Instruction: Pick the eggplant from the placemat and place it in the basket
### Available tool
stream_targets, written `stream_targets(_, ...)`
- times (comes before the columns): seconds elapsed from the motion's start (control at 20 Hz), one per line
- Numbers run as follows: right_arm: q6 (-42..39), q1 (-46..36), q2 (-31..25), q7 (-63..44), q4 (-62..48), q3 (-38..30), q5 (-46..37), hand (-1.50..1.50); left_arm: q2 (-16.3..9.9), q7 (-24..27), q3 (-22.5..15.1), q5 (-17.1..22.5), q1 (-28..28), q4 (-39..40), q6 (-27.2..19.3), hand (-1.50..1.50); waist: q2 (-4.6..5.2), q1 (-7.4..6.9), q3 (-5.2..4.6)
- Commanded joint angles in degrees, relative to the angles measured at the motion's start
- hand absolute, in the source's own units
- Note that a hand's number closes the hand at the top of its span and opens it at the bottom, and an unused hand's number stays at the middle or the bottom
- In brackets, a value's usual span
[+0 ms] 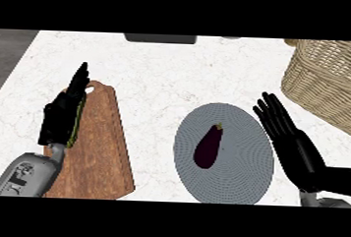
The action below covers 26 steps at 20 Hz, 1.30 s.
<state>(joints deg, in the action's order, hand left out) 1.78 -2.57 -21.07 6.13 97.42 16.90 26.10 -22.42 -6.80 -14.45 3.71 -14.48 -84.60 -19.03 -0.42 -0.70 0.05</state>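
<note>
Eggplant (209,146): dark purple, lying lengthwise near the middle of the placemat, stem end pointing away from the robot; it sits just to the left of the right hand, apart from it, with a strip of bare mat between.
Placemat (238,186): round, grey, finely ribbed, flat on the counter; its right rim runs under or just beside the right hand's palm edge.
Right hand (297,152): black, fingers straight and spread, released and holding nothing; it stands edge-on at the placemat's right side, fingertips pointing up and slightly left.
Basket (326,84): woven wicker, light tan, beyond and to the right of the right hand's fingertips, partly cut off by the view's right edge; nothing shows inside from this angle.
Left hand (64,115): black, fingers straight and together, holding a green cucumber against its palm; it rests over the left edge of the cutting board, well left of the eggplant.
Cutting board (101,147): brown wood with a small hole at its far end, lying under and to the right of the left hand, between that hand and the placemat.
Counter (165,76): white marbled stone beneath everything.
</note>
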Motion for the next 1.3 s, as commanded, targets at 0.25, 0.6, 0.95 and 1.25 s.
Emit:
stream_targets(0.25, 12.57, -19.16, 7.58, -4.89, -12.77, -5.63, -3.67, 1.5, 4.76, -4.62, -0.15, 9.47, 13.61, 9.36, 5.97, 0.0, 1.76, -3.47, -0.31)
stream_targets(0.6, 25.83, -29.92, 20.68, -9.55, -26.15, 14.49, -25.52, -1.5, 2.64, -7.04, -0.67, 9.64, 14.66, 8.16, 8.64, 0.0, 0.85, -3.17, -0.26)
stream_targets(0.95, 23.68, -42.65, 6.81, -34.68, -35.96, 18.46, -40.36, -1.5, 2.29, -6.55, 0.89, 10.42, 17.02, 8.02, 8.17, 0.0, -0.35, -0.82, -0.69)
stream_targets(1.25, 3.71, -57.42, 0.93, -53.95, -32.48, 21.06, -41.01, -1.5, 1.8, -4.44, 2.14, 11.26, 20.13, 8.39, 9.09, 0.0, -1.03, 0.54, -0.57)
